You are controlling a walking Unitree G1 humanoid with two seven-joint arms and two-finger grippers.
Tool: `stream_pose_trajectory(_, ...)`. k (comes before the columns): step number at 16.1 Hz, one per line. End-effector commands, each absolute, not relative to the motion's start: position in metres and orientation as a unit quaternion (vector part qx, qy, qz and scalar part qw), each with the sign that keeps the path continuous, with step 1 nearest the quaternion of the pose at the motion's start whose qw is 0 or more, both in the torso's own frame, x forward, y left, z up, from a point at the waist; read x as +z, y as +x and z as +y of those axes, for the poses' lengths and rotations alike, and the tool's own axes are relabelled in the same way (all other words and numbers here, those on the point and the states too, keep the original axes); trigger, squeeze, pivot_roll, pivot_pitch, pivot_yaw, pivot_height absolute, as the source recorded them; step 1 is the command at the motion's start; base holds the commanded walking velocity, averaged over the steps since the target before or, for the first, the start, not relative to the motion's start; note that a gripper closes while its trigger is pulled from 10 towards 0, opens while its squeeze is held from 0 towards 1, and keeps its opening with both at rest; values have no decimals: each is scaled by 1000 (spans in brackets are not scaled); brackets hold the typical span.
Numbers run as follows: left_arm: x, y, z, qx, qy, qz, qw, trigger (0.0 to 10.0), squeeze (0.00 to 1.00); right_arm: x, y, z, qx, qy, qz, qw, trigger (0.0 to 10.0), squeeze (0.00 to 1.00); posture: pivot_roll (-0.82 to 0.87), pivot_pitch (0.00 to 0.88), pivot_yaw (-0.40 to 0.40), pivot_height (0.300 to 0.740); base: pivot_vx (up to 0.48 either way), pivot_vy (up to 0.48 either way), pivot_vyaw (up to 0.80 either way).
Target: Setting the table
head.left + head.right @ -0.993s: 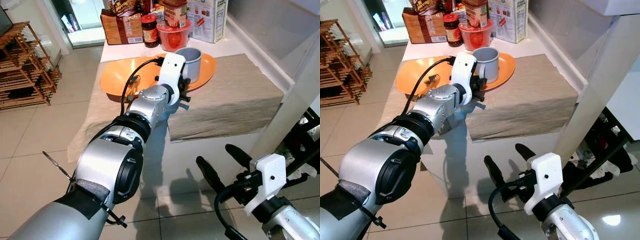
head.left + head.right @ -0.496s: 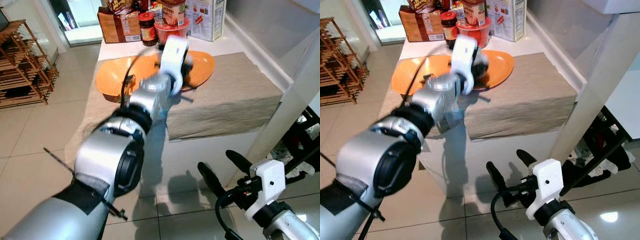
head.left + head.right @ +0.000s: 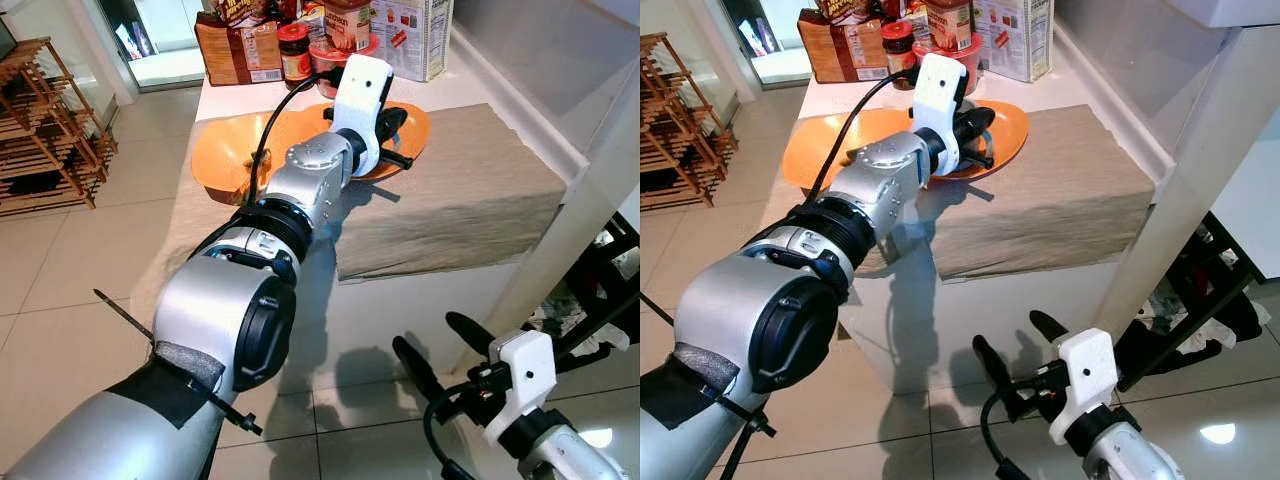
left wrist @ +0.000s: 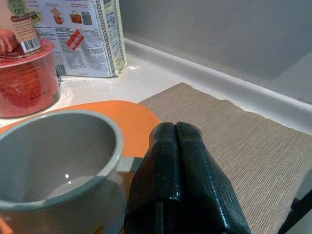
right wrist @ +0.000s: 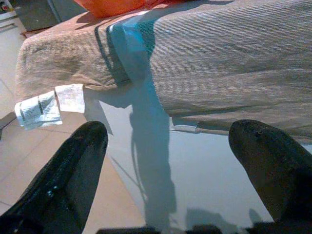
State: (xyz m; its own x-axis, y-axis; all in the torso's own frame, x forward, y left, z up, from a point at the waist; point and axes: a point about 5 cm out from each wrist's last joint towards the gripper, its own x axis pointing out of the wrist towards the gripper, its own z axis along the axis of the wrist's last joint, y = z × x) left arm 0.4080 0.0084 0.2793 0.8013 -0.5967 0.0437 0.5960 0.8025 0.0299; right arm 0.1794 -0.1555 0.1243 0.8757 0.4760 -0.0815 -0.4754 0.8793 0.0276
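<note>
An orange plate (image 3: pixel 240 150) lies at the back of a beige cloth (image 3: pixel 470 200) on the white table. A grey mug (image 4: pixel 53 161) stands upright on the plate's right part; in the eye views my left wrist covers it. My left gripper (image 3: pixel 395 125) reaches over that end of the plate, its fingers (image 4: pixel 175 146) pressed together right beside the mug. Whether they pinch its handle is unclear. My right gripper (image 3: pixel 428 335) hangs open low in front of the table, above the floor, holding nothing.
Behind the plate stand a jar (image 3: pixel 294 55), a red tub (image 4: pixel 27 78), a brown packet and a cereal box (image 3: pixel 415 35). A white post (image 3: pixel 600 190) rises at the table's right corner. A wooden rack (image 3: pixel 45 130) stands on the tiled floor to the left.
My left arm swung up and to the right over the plate; its wrist now covers the mug that showed a second ago. The right gripper stays low and open.
</note>
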Motion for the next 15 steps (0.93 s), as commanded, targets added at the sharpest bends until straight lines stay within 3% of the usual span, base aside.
stream_pose_trajectory(1, 287, 408, 8, -313, 23, -36, 949, 10000, 0, 122, 178, -154, 250, 4, 44, 967, 10000, 0, -322, 125, 128, 740, 0, 0, 0)
stream_pose_trajectory(2, 288, 408, 7, -312, 25, -38, 949, 10000, 1000, 120, 179, -154, 251, 4, 42, 967, 10000, 0, -319, 120, 125, 740, 0, 0, 0)
stream_pose_trajectory(9, 309, 395, -26, -364, -6, -69, 929, 10000, 1000, 124, 185, -151, 263, -1, 31, 964, 10000, 0, -297, 86, 105, 740, 0, 0, 0)
stream_pose_trajectory(13, 330, 389, -30, -397, -21, -119, 910, 10000, 1000, 153, 210, -151, 206, -32, -24, 978, 10000, 0, -260, 57, 102, 740, 0, 0, 0)
stream_pose_trajectory(14, 339, 385, -31, -420, 0, -147, 895, 10000, 0, 159, 218, -152, 196, -32, -38, 979, 10000, 0, -241, 49, 97, 740, 0, 0, 0)
stream_pose_trajectory(15, 350, 380, -30, -440, 13, -177, 880, 10000, 0, 162, 225, -155, 184, -31, -50, 981, 10000, 0, -218, 39, 91, 740, 0, 0, 0)
